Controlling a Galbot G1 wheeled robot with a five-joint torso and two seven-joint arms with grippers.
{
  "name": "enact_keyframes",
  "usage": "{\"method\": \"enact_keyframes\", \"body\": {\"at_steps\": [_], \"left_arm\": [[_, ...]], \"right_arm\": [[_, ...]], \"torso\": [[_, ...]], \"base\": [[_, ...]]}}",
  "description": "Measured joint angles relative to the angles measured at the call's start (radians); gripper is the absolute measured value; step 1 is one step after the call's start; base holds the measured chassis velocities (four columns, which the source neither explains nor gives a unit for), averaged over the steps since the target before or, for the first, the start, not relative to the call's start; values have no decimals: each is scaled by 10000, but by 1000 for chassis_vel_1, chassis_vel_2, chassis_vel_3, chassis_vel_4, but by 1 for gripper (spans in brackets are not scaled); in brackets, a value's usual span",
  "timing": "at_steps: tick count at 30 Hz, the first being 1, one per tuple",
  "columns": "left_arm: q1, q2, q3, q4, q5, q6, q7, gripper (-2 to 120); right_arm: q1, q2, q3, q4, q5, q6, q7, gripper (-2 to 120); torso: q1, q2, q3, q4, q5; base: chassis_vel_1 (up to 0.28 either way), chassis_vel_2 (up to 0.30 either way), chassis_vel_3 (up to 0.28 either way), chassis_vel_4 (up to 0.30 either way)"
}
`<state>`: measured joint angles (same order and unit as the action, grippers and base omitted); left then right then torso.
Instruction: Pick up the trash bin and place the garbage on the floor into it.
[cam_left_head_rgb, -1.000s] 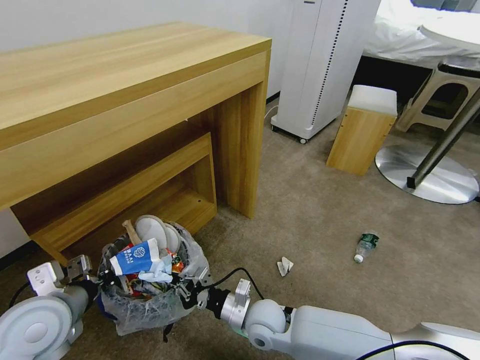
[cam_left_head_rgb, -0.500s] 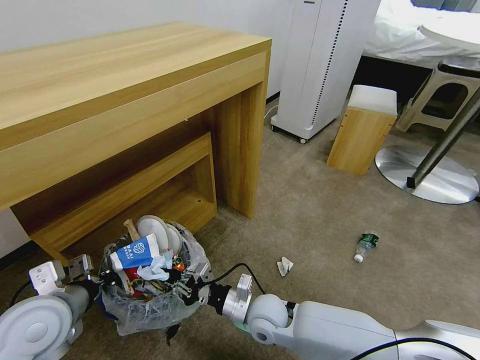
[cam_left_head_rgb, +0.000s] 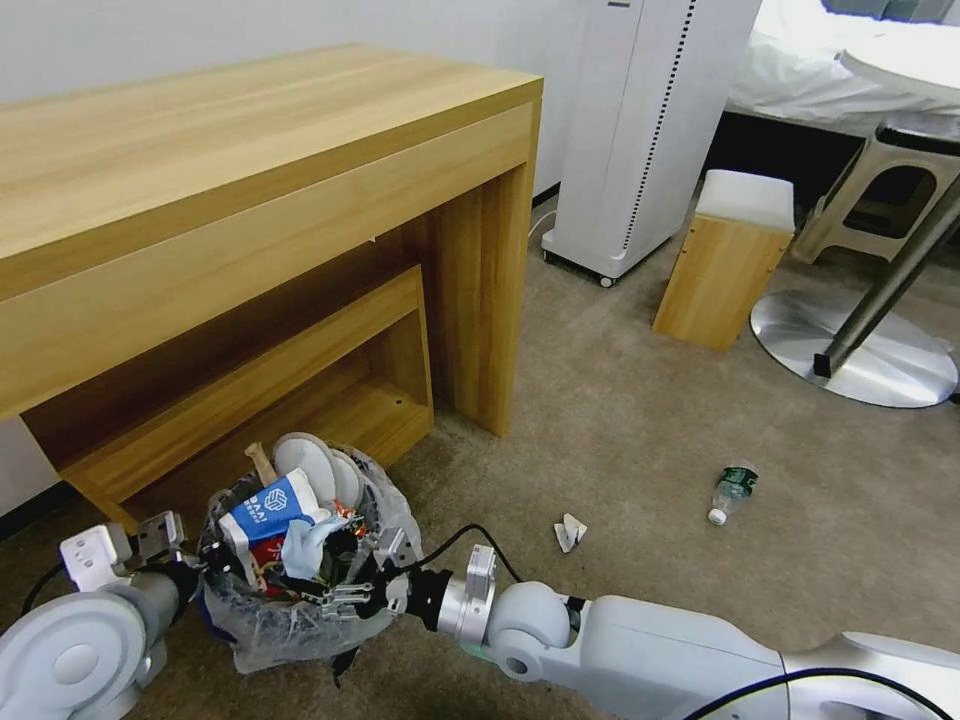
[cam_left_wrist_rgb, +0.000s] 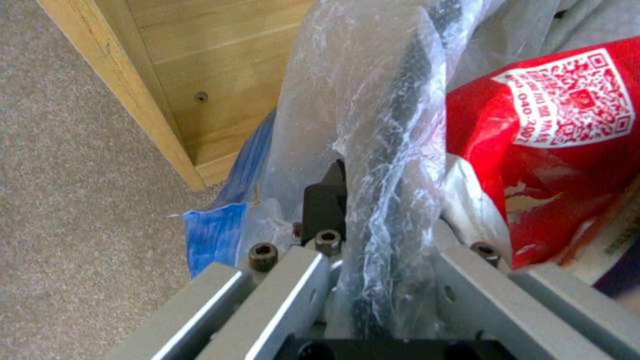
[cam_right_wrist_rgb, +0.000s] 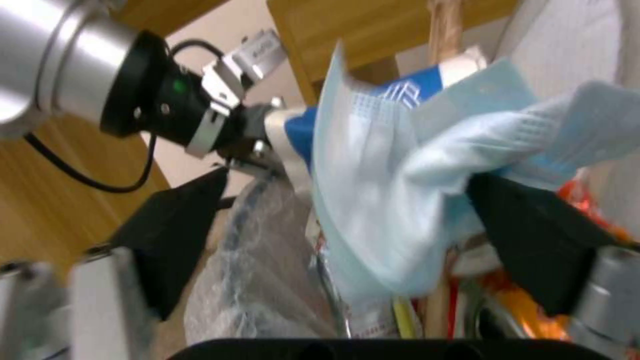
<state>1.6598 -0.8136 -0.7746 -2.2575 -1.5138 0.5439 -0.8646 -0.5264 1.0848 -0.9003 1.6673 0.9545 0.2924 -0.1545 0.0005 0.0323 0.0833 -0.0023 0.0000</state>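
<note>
Right now, from the head camera, you have the trash bin on the floor just in front of the desk, heaped with garbage: a blue wrapper, white slippers and a pale tissue. Your left gripper is at the bin's rim on the side away from the bottle, and your right gripper reaches over the rim nearest the bottle. A folded white scrap lies on the carpet between bin and bottle, both well apart from the bin. Through the left wrist camera, your left gripper is clenched on the bin's bag-covered rim, with a red wrapper just inside. Through the right wrist camera, your right gripper stands spread wide with the tissue between its dark pads, seemingly let go, though I can't be sure it is free. I judge you are dropping litter in; next calls for lifting clear without snagging the tissue, then going for the scrap.
</note>
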Motion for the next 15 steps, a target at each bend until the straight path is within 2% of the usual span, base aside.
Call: {"method": "enact_keyframes", "body": {"at_steps": [5,15], "left_arm": [[31,7,-44,16,-1,37,-22,0],[106,-35,-96,-70,3,48,-64,0]], "right_arm": [[-37,-284,114,341,-185,-70,476,100],[-159,-730,427,673,-290,-218,890,100]], "torso": [[0,0,0,0,1],[0,0,-1,0,0]], "base": [[0,0,0,0],[0,0,0,0]]}}
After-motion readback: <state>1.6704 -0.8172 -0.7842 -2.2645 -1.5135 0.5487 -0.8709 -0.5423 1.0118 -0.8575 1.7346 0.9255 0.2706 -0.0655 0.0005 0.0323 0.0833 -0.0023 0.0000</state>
